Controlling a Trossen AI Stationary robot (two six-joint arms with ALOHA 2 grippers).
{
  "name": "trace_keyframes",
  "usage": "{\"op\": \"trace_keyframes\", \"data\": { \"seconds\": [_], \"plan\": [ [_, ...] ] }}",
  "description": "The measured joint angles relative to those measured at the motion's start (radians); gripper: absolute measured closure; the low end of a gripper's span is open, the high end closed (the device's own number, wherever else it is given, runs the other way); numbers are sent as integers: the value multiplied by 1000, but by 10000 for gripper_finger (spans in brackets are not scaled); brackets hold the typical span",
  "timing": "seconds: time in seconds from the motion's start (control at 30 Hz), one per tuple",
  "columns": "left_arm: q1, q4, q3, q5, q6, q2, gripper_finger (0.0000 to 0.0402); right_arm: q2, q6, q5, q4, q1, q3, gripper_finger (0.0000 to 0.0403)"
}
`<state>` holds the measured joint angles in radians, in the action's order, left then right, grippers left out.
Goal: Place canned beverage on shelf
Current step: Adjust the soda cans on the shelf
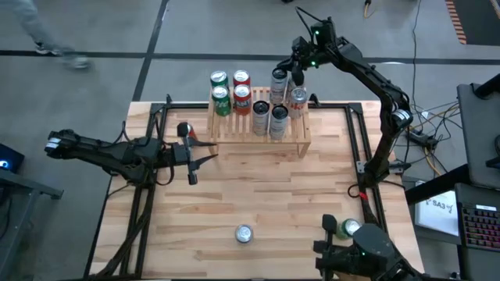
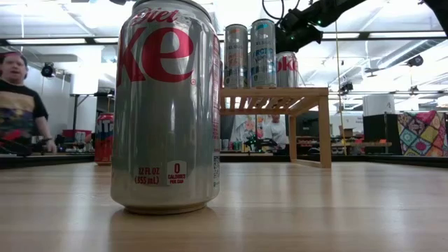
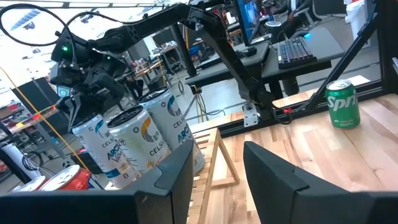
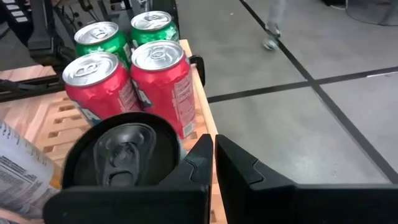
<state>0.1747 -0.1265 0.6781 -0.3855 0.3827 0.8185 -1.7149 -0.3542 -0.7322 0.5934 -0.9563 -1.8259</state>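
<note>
1. The table is light wood. From its centre in the high view, the shelf stands at twelve o'clock, against the far edge.
2. My right arm reaches from its base at three o'clock up and over to one o'clock. My right claw hangs above the shelf's far right corner. In the right wrist view its fingers sit almost together, with nothing between them.
3. My left arm is held high at nine o'clock, stretched toward the middle. My left claw stands open, with a plain gap between its fingers and nothing held.
4. The shelf carries two green cans and two red cans at its left half. Silver cans fill the right half.
5. A silver Diet Coke can stands alone at six o'clock, well apart from the shelf. The low view shows its label large, which the high view cannot.
6. A green Sprite can stands at five o'clock near the table's corner. The left wrist view reads its name.
7. The low view shows a person beyond the table.
</note>
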Motion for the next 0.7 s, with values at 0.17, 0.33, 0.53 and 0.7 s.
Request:
{"op": "trace_keyframes", "data": {
  "seconds": [0.17, 0.33, 0.53, 0.7],
  "plan": [
    [0, 0, 0, 0, 1, 0, 277, 0, 3, -2, 15, 4, 0, 394],
    [0, 2, 0, 0, 6, 0, 277, 0, -1, -3, 59, 4, 0, 394],
    [0, 2, 0, 0, 9, 0, 277, 3, -6, -7, 67, 8, 0, 394],
    [0, 2, 0, 0, 8, 0, 277, 6, -13, -9, 73, 13, 0, 394]
  ]
}}
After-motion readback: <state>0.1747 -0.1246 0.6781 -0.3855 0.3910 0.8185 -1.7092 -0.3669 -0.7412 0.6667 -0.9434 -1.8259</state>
